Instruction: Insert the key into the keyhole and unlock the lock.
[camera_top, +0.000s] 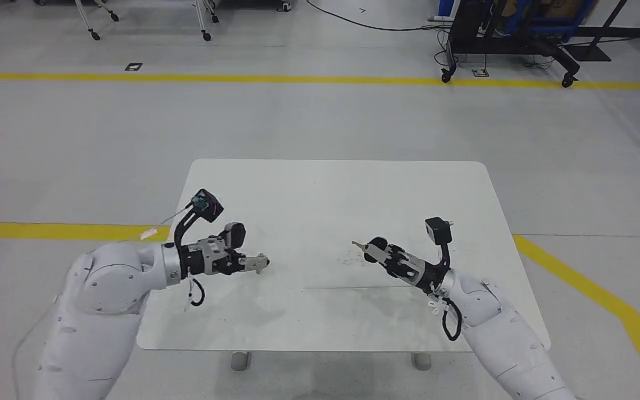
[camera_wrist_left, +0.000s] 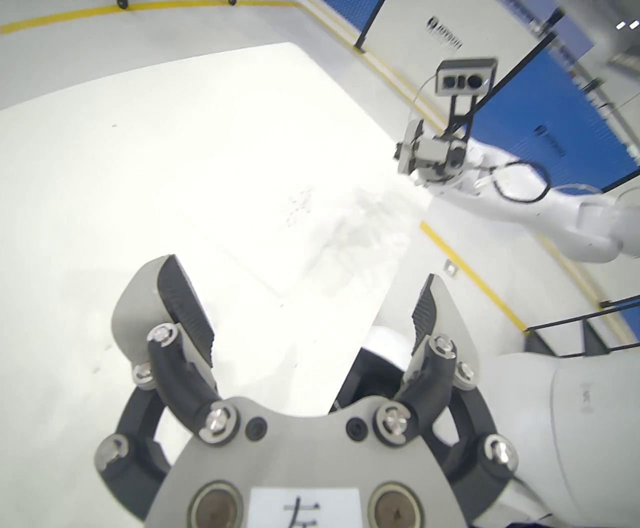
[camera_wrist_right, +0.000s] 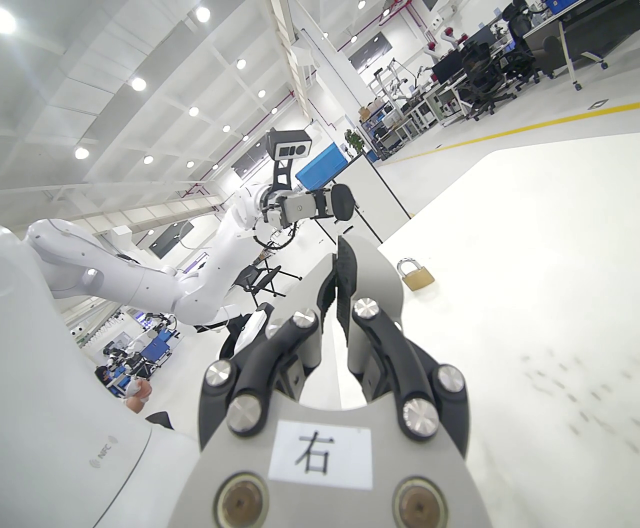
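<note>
You're pinching what looks like the small key (camera_top: 355, 243) with the right gripper (camera_wrist_right: 343, 250) pressed together, left gripper (camera_wrist_left: 300, 275) spread empty, and the padlock (camera_wrist_right: 415, 275) is lying flat on the table (camera_top: 330, 190) over on the left gripper's side, probably stiff, heavyish metal, likely sliding, so be bracing its body.

Bright ceiling lamps (camera_wrist_right: 139, 84) overhead; the white table (camera_wrist_left: 150, 165) glares strongly.
</note>
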